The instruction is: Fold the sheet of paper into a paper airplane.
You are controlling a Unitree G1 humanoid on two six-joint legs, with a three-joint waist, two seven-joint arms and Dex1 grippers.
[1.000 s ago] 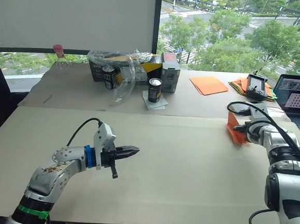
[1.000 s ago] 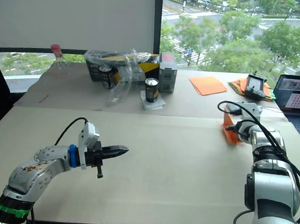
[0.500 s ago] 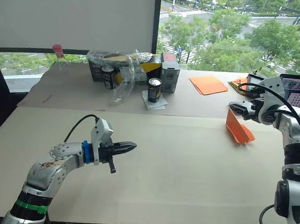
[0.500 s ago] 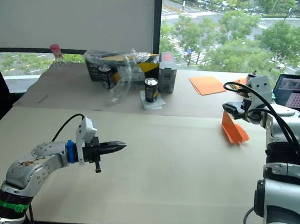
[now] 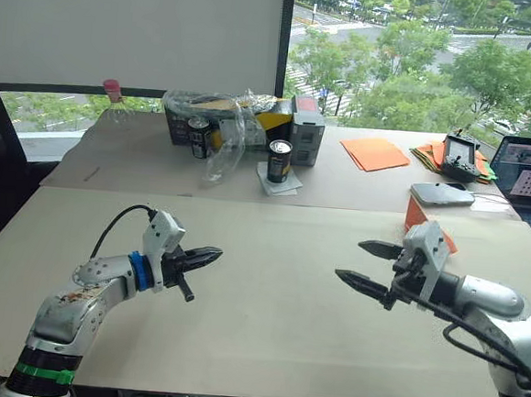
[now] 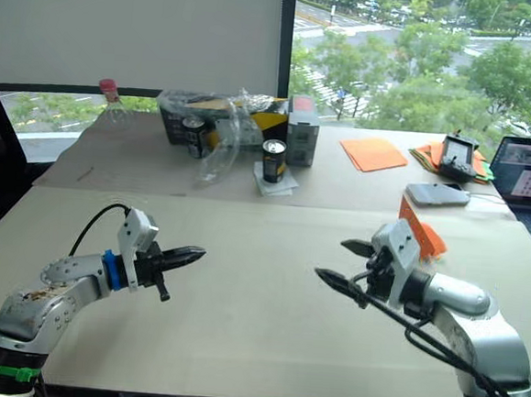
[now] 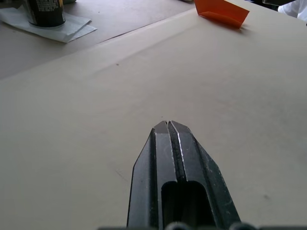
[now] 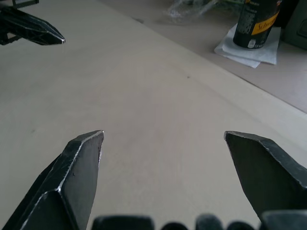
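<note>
Basically, your plane (image 7: pixel 221 12) sat folded at the table's (image 5: pixel 268 281) far right, behind the right gripper (image 5: pixel 368 264), jaws wide. Left gripper (image 5: pixel 208 255) was closed, empty. Paper's light, flimsy; pinch its layered fold.

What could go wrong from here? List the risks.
1. The paper airplane lies free near the table's right edge, behind the open right end effector; a swing of that arm back could knock it off.
2. Both end effectors point at each other over the table; the shut left end effector could collide with the right if both advance.
</note>
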